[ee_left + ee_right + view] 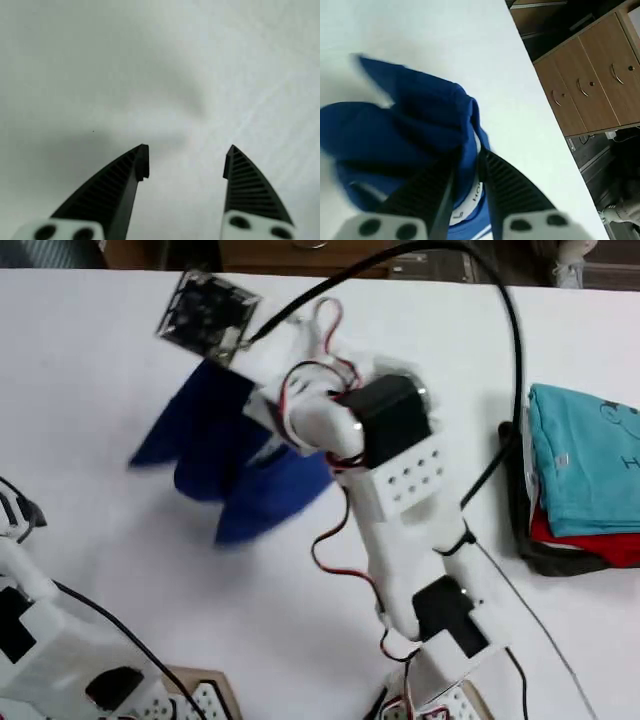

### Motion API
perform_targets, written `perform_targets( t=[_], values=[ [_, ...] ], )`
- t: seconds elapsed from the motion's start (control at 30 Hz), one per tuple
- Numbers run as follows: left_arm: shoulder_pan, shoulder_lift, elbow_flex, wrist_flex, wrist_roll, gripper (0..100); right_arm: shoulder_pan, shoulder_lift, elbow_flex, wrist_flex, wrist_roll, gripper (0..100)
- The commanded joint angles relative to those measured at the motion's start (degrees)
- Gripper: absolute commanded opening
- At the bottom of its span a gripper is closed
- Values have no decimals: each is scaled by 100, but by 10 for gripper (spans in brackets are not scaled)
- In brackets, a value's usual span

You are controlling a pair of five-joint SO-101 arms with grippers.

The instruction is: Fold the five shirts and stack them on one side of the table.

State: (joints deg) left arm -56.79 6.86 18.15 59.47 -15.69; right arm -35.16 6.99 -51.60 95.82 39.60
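Blue shirt (230, 460), soft, light and prone to sag, is held bunched over the desk (100, 360), right jaws clamped on a gathered fold, left jaws apart and empty; a hem corner would likely grip better.

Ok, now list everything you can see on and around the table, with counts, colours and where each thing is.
table: one, white, under everything.
blue shirt: one, blue, bunched and unfolded, mid-table, pinched in the right gripper.
teal shirt: one, teal, folded, top of the stack at the table's right edge in the high view.
red shirt: one, red, folded, directly under the teal shirt.
dark cloth: one, black or very dark, bottom of that stack, probably a shirt.
cabinet: one, wood-brown with drawer handles, beyond the table's edge.
left gripper: one, black fingers, open above bare table.
right gripper: one, black fingers, shut on the blue shirt.
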Motion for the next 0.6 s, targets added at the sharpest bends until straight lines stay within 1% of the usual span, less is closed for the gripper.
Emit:
perform_targets(
  t=[0.0,0.23,0.33,0.43,0.5,0.57],
  values=[
    [44,-53,-57,62,44,263,356,-277,624,-31,53,22],
    [53,-62,-66,105,62,263,1077,435,2435,-198,53,24],
    [35,-62,-66,105,53,263,1437,787,2725,-470,53,24],
    [18,-62,-66,105,35,263,1745,919,2708,-681,53,27],
    [18,-62,-66,105,35,263,1815,875,2708,-716,53,60],
    [18,-62,-66,105,35,263,1824,769,2708,-673,53,122]
  ],
)
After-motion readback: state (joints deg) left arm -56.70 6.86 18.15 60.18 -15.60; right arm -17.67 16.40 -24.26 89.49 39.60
